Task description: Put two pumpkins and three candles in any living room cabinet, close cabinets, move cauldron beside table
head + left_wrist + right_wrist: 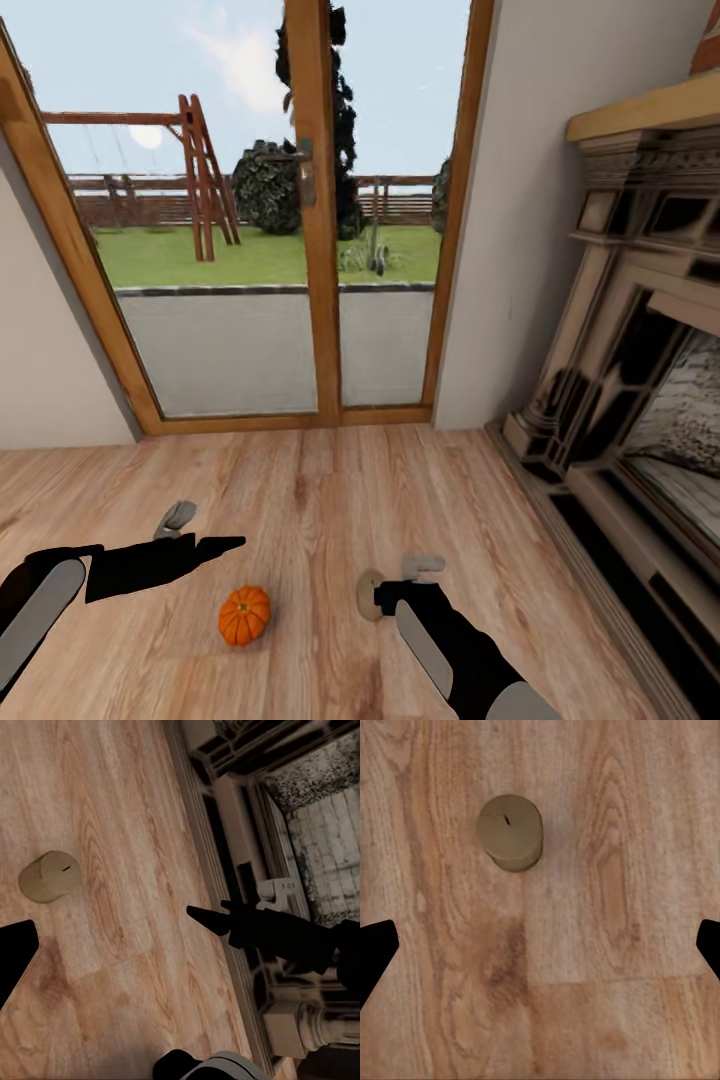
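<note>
Head view shows a pumpkin (244,615) on the wooden floor (330,480) between both arms; a candle (510,832) stands below the right gripper (540,945), jaws spread, empty. Left gripper (205,530): empty. Storing seems barely begun.

Taupe candle (49,875) upright on wood floor (112,967), fireplace surround (300,832) alongside, right arm (285,934) across it

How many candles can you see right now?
1. A squat grey-brown cylindrical candle stands upright on the wooden floor, under the right claw, right of the ribbed orange pumpkin. Others may be out of frame.
</note>
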